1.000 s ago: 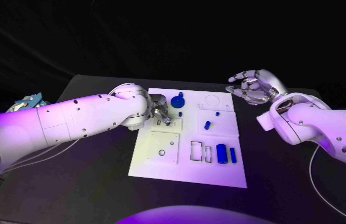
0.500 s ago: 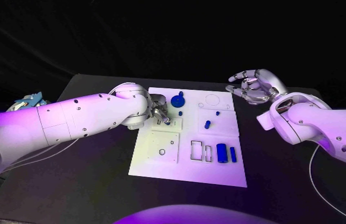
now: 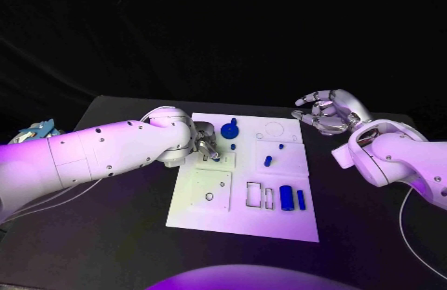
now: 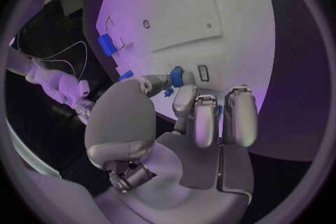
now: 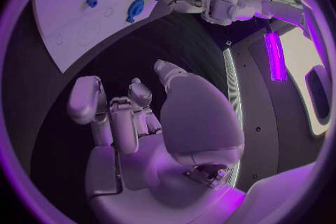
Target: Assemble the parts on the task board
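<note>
The white task board (image 3: 210, 216) lies mid-table. My left hand (image 3: 207, 145) hangs over its far left part, and my thumb and a fingertip (image 4: 183, 98) pinch a small blue part (image 4: 177, 76) just above the board (image 4: 175, 5). A round blue part (image 3: 229, 131) stands just beyond that hand. A short blue peg (image 3: 267, 161) sits mid-board, and two blue blocks (image 3: 287, 198) lie near the right edge. My right hand (image 3: 326, 112) is raised off the board's far right corner, with its fingers (image 5: 112, 117) curled and nothing in them.
The board has empty rectangular slots (image 3: 253, 195) and a square plate with holes (image 3: 212, 190). A pale blue object (image 3: 35, 132) lies at the table's far left edge. Bare black table (image 3: 112, 225) flanks the board on both sides.
</note>
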You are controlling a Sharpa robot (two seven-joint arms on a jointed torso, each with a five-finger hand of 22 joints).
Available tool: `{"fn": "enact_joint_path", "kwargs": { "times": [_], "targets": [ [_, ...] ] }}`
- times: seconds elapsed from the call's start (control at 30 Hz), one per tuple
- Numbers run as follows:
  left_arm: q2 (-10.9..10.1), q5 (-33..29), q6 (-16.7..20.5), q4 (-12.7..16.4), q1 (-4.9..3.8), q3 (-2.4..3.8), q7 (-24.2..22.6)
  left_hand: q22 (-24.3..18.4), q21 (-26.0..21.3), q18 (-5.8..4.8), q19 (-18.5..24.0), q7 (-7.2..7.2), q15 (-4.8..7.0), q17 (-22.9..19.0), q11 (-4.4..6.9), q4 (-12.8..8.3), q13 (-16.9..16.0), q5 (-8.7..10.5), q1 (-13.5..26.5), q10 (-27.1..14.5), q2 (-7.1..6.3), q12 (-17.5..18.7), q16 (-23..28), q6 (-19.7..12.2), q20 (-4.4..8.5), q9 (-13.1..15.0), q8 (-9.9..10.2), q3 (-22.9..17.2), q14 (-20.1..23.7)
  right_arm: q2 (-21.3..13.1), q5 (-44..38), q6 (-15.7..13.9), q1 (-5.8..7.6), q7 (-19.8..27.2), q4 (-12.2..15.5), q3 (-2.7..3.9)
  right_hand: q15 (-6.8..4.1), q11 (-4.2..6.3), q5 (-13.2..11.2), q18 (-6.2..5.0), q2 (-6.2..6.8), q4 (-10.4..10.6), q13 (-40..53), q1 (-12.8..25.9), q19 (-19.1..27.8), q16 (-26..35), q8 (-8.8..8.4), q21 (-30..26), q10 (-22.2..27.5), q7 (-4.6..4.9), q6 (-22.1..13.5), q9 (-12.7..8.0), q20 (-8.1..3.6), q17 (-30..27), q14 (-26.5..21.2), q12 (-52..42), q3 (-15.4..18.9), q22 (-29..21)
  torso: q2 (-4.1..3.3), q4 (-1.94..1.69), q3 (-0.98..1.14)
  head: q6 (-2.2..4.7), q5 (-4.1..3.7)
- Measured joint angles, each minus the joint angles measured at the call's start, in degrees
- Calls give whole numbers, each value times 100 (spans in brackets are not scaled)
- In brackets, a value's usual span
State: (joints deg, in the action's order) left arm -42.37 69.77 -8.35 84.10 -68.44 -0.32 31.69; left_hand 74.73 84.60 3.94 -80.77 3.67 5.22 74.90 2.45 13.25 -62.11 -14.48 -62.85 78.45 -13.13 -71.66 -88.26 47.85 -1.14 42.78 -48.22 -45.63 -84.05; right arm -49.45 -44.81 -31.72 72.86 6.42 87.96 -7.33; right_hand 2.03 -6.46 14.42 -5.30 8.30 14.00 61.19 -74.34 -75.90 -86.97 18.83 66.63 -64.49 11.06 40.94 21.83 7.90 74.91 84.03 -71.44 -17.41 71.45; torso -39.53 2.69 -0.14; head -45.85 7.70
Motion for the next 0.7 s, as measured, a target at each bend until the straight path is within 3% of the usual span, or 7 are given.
{"fn": "enact_joint_path", "kwargs": {
  "times": [0.07, 0.1, 0.33, 0.43, 0.7],
  "targets": [
    [1, 1, -4, -2, 0, 0, 0, 0, 0, 0, 0, -1, 0, 0, 0, -1, 0, 0, 34, 0, -25, -4, 0, 1, 0, 75, 0, -1, 0, 0, 0, 0, -1, 0, -1, 0, 0, 0, 0, 0, 0, 0, -1, 0, 0, 0, 0, -6, 0, 0, 0, 0, 0, 0, 0, 0, 0, 0, 0, 1, -1, 0, 0],
    [1, 1, -6, -2, 1, 0, 1, 0, 0, 0, 0, -1, 0, 0, 0, -164, 0, 13, 82, 0, -20, -21, 0, 1, 0, 75, 0, -164, 0, 0, 1, 0, -1, 0, -1, 0, 0, 0, 0, 0, -1, 0, -7, 1, 0, 0, 12, -30, 0, 0, 0, 0, 0, 0, 0, 0, 0, -6, 0, 1, -1, 0, 0],
    [3, 2, -21, -6, 0, 0, 2, 23, 0, 1, -21, -2, 12, 0, 31, -168, -36, 18, 246, 31, -4, -55, 0, 2, 21, 151, -29, -163, 13, -2, 2, 0, -1, 1, -4, 0, 0, 0, 0, 0, -24, 0, -9, 24, 0, 0, 21, -30, 0, 0, 0, 0, 0, 0, 0, 0, 0, -9, 0, 1, -1, 1, 9],
    [1, 1, -32, -12, 1, 0, 7, 22, 0, 0, -21, -63, 32, 0, 34, -262, -39, 18, 401, 34, -23, -55, 0, 64, 21, 156, -39, -228, 9, -3, 3, 0, -1, 1, -6, 0, 0, 0, 0, 0, -24, 11, -14, 23, 0, 0, 21, -30, 0, -17, 17, 0, 0, 0, 0, 0, 11, -16, 0, 1, 0, -2, 10],
    [2, -9, -39, -27, 1, -1, 13, 22, 0, 1, -42, -116, 40, 5, 42, -178, -45, 18, 527, 42, 45, -55, 0, 117, 42, 80, -40, -179, 0, -3, 5, 0, -2, 2, -6, 0, 0, 0, 0, 0, -23, 16, -14, 23, 0, 0, 21, -30, 0, -18, 18, 0, 0, 0, 0, 0, 16, -16, 1, 2, 3, -4, 10]
  ]
}}
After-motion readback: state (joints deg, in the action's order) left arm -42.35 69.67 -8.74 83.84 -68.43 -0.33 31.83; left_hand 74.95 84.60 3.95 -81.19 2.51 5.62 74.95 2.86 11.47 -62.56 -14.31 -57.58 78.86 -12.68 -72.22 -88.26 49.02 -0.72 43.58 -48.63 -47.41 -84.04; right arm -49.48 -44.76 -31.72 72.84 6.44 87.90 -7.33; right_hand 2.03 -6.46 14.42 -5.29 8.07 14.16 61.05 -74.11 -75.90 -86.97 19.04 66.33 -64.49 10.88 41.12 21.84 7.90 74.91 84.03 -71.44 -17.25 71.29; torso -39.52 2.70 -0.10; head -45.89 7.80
